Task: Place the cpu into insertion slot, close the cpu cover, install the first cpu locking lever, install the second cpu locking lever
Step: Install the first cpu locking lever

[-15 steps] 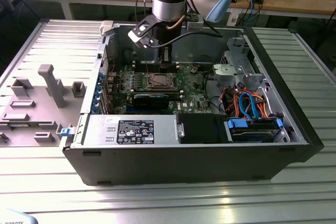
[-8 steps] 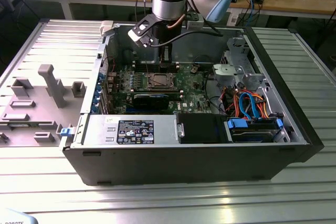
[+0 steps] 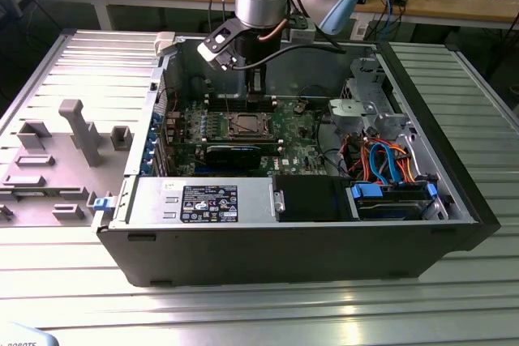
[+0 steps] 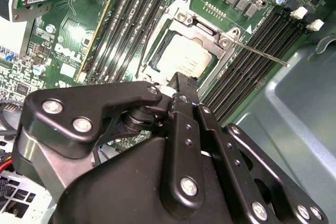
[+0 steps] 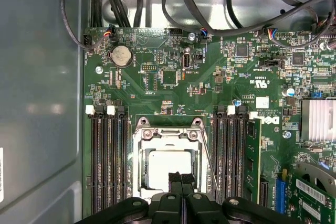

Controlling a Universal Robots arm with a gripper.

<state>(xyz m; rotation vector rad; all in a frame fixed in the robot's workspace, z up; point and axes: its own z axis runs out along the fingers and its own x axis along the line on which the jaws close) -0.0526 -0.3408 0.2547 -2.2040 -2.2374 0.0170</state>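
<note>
Already, the flat silver cpu (image 5: pixel 167 167) fills the square insertion slot (image 5: pixel 140 153).

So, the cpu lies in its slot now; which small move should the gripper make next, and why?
Probably shift sideways to the unlatched locking lever and press it down: the cpu already sits under the closed cpu cover, and the gripper is shut over its edge.
</note>
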